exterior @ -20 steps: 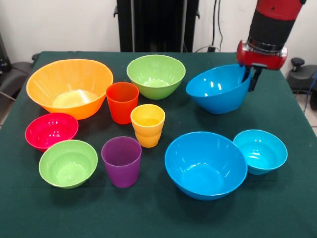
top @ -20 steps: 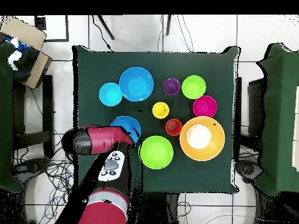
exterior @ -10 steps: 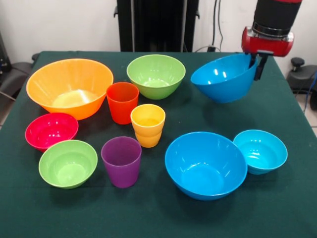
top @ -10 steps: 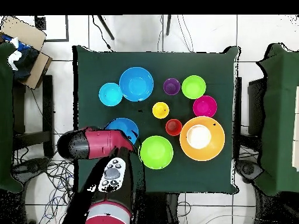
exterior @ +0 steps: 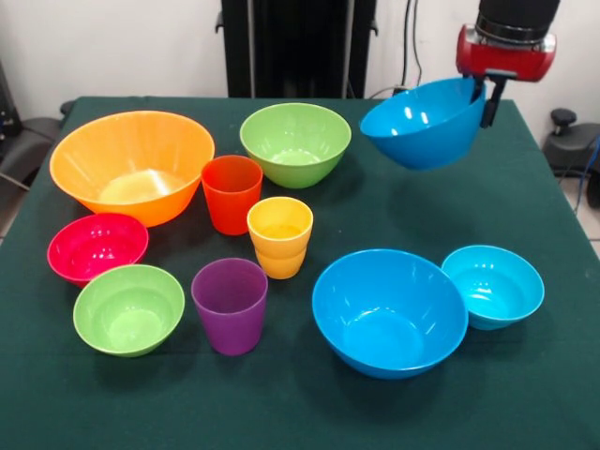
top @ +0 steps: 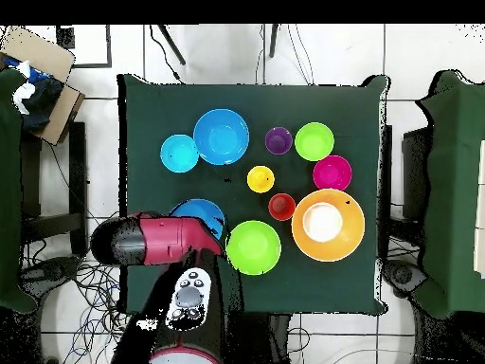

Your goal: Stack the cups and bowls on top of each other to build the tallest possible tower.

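Note:
My gripper (exterior: 480, 94) is shut on the rim of a large blue bowl (exterior: 422, 122) and holds it tilted in the air above the table's far right. In the overhead view the arm covers most of that bowl (top: 196, 210). The other bowls stand apart on the table: the huge orange-yellow bowl (exterior: 131, 166), a medium green bowl (exterior: 295, 142), a second large blue bowl (exterior: 389, 311), a small light-blue bowl (exterior: 493, 285), a small green bowl (exterior: 128, 308) and a pink-red bowl (exterior: 97, 247). The orange-red cup (exterior: 232, 193), yellow cup (exterior: 279, 235) and purple cup (exterior: 230, 304) stand upright mid-table. No tower stands.
The green cloth table (exterior: 281, 403) ends close behind the lifted bowl. A black stand (exterior: 298, 47) is behind the table. Chairs (top: 455, 190) flank the table, and cardboard boxes (top: 43, 76) lie on the floor.
My gripper has risen with the large blue bowl, lifting it off the cloth and higher over the table's far right. The other bowls and cups have not moved.

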Robot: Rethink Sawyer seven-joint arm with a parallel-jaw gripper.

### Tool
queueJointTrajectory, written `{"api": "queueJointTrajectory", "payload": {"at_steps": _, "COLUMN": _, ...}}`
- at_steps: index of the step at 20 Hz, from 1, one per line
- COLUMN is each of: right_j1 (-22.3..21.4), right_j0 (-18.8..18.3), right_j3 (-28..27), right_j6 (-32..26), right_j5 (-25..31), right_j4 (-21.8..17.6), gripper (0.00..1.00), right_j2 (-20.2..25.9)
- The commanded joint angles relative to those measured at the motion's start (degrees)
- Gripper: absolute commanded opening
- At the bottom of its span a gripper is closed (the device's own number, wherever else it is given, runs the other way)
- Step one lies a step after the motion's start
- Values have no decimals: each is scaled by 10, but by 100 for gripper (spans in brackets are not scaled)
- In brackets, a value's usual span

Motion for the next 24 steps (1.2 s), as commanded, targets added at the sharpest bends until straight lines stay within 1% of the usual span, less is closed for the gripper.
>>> {"api": "queueJointTrajectory", "payload": {"at_steps": 1, "right_j1": -46, "right_j0": -36, "right_j3": 52, "right_j6": 27, "right_j5": 75, "right_j4": 12, "gripper": 0, "right_j2": 71}}
{"api": "queueJointTrajectory", "payload": {"at_steps": 5, "right_j1": -69, "right_j0": -55, "right_j3": 68, "right_j6": 15, "right_j5": 88, "right_j4": 10, "gripper": 0, "right_j2": 83}}
{"api": "queueJointTrajectory", "payload": {"at_steps": 10, "right_j1": -81, "right_j0": -86, "right_j3": 91, "right_j6": -3, "right_j5": 79, "right_j4": 1, "gripper": 0, "right_j2": 101}}
{"api": "queueJointTrajectory", "payload": {"at_steps": 15, "right_j1": -96, "right_j0": -117, "right_j3": 108, "right_j6": -19, "right_j5": 84, "right_j4": -6, "gripper": 0, "right_j2": 121}}
{"api": "queueJointTrajectory", "payload": {"at_steps": 24, "right_j1": -81, "right_j0": -174, "right_j3": 124, "right_j6": -41, "right_j5": 56, "right_j4": -33, "gripper": 0, "right_j2": 155}}
